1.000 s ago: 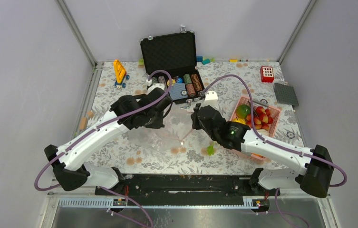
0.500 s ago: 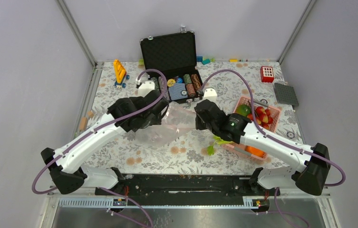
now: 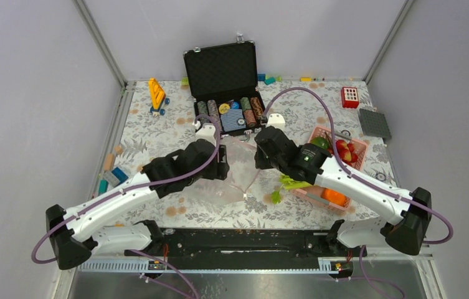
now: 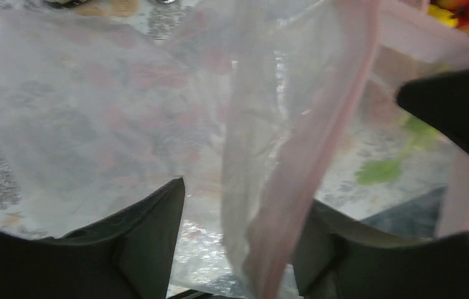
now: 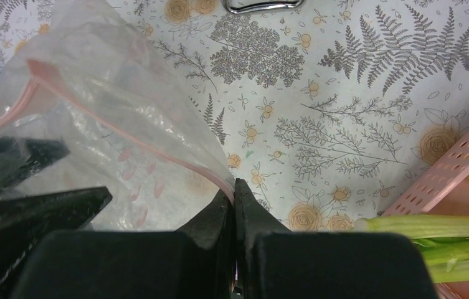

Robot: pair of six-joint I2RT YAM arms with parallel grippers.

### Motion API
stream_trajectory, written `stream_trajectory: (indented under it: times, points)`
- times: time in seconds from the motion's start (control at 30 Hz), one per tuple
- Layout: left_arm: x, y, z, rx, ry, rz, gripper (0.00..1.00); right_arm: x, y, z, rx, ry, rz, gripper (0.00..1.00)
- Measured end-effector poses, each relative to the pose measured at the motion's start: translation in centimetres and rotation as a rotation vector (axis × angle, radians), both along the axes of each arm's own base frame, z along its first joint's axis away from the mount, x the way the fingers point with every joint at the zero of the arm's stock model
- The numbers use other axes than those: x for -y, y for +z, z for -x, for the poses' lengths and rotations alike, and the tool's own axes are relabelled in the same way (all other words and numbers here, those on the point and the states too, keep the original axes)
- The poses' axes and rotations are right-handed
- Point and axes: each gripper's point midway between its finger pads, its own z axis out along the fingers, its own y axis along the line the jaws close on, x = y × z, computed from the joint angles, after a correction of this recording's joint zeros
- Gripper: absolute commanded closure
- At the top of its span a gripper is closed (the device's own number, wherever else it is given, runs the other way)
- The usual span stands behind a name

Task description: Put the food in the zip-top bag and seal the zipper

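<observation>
The clear zip-top bag [image 3: 238, 173] hangs crumpled between the two arms above the middle of the table. My right gripper [image 5: 235, 190] is shut on its pink zipper [image 5: 126, 134]. My left gripper [image 4: 247, 193] stands open; the zipper strip [image 4: 319, 143] dangles loosely between its fingers, unclamped. Of the food, the celery stalk [image 3: 288, 184] sticks out over the near-left corner of the pink basket [image 3: 357, 148]. Inside the basket lie a green round fruit [image 3: 319, 144], red pieces [image 3: 344, 151] and an orange [image 3: 333, 197].
An open black case [image 3: 225, 68] with poker chips stands at the back centre. A yellow toy [image 3: 157, 93] is at the back left, a red block [image 3: 349, 97] and a grey plate [image 3: 374, 123] at the back right. Small blocks [image 3: 116, 175] lie at the left edge.
My left gripper has opened and let go of the bag, and the left arm has swung nearer and to the right. The right gripper keeps its grip on the zipper.
</observation>
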Motion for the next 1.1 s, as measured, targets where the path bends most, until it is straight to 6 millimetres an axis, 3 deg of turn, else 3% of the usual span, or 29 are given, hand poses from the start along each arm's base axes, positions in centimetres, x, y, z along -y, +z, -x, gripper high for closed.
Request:
stream_trajectory:
  times: [0.07,0.13,0.33,0.6,0.83,1.0,1.03,1.1]
  points:
    - [0.7,0.1,0.5,0.017,-0.023,0.044,0.82,-0.1,-0.3,0.0,-0.012,-0.006,0.003,1.00]
    - [1.2,0.2,0.9,0.038,-0.034,0.067,1.00,-0.2,-0.8,0.0,-0.026,-0.010,0.011,1.00]
    - [0.9,0.5,0.8,0.087,0.012,0.066,1.00,0.2,-1.8,-0.3,-0.047,-0.039,0.022,1.00]
    - [0.0,0.5,0.7,0.103,0.065,0.057,1.00,1.9,-4.4,-2.1,-0.081,-0.096,0.005,1.00]
    - [-1.8,-0.2,0.5,0.096,0.178,0.023,1.00,2.0,-4.0,-3.2,-0.057,-0.112,-0.020,1.00]
    - [-2.3,0.5,0.3,0.102,0.237,0.045,1.00,1.7,-3.1,-3.0,-0.032,-0.077,-0.057,1.00]
    - [-2.2,0.6,0.2,0.108,0.233,0.046,1.00,1.7,-2.8,-2.9,-0.021,-0.052,-0.072,0.97]
    - [-1.8,0.9,0.1,0.121,0.213,0.052,1.00,1.8,-2.2,-2.4,-0.002,0.004,-0.113,0.66]
